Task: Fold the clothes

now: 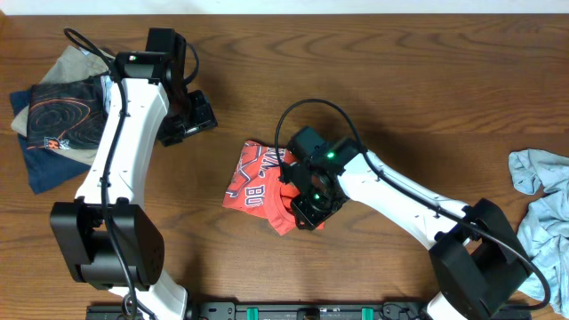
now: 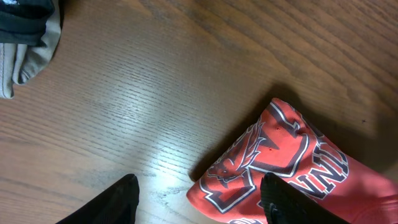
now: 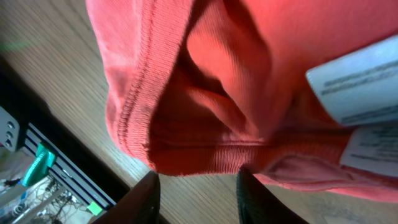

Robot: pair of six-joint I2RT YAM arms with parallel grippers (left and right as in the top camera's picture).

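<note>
Nearest cloth: the coral-red T-shirt (image 3: 205, 93) fills the right wrist view, its ribbed hem bunched just ahead of the fingertips, with a white tag (image 3: 354, 81) to one side.
Right gripper (image 3: 196, 183): fingers spread with nothing pinched; bare wood shows in the gap.
Grasp advice: I would close on the hem through every layer, clear of the tag, then carry it low and lay it square.
Right arm: reaches in from the near right, wrist tipped down over the shirt's near edge.
Left gripper (image 2: 200, 186): wide apart and empty, above the wood near the shirt's lettered corner.
Left arm: stretched away from its base beside a folded stack (image 1: 62, 116).
Shirt's place: mid-table, a compact bundle.
Waiting: a light-blue garment (image 1: 542, 204), crumpled at the right edge.
</note>
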